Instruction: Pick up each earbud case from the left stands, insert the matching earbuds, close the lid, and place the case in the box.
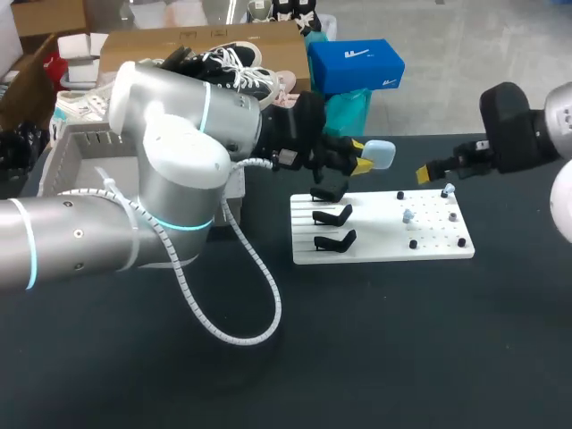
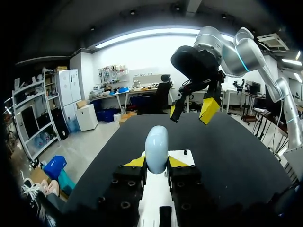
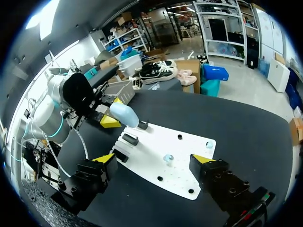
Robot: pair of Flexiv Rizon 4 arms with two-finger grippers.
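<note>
— What is seen around, from the left?
— A grey box [image 1: 76, 147] is half hidden by the left arm [image 1: 170, 179]. Further right, a white board [image 1: 382, 250] is laid on the black table [image 1: 402, 340]. Black stands [image 1: 332, 214] are seen on its left part, and small pale earbuds [image 1: 407, 215] are set among black pegs [image 1: 461, 241].
— And the case?
— The earbud case [image 1: 380, 154], pale blue, smooth and rounded, is clamped between the left gripper [image 1: 365, 159] fingers above the middle of the board's far edge. The right gripper [image 3: 154, 161] is spread wide over the board's right end, nothing held.
</note>
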